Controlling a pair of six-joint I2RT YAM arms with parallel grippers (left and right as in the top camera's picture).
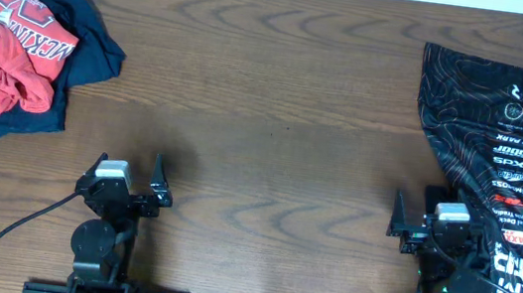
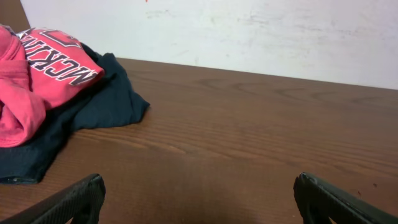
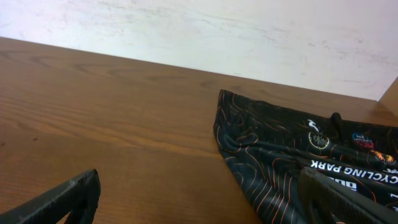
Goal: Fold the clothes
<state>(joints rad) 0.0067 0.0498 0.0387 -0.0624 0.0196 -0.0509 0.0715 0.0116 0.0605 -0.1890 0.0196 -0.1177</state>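
Black cycling jersey (image 1: 508,137) lies rumpled at the right edge of the wooden surface (image 1: 277,98), just beside our right end effector (image 1: 429,222), which gapes wide and empty like the left end effector (image 1: 128,178), so we should pinch two hem corners and drag it flat toward the centre.

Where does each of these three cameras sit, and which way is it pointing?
Overhead: fixed above the table, looking straight down; both arms show along the bottom edge.
Left wrist: on the left arm, looking low across the table toward the wall; open left jaws at bottom corners, red shirt on navy garment ahead.
Right wrist: on the right arm, facing likewise; open right jaws at bottom corners, black jersey ahead.
Shared: overhead and left wrist both see the red shirt.
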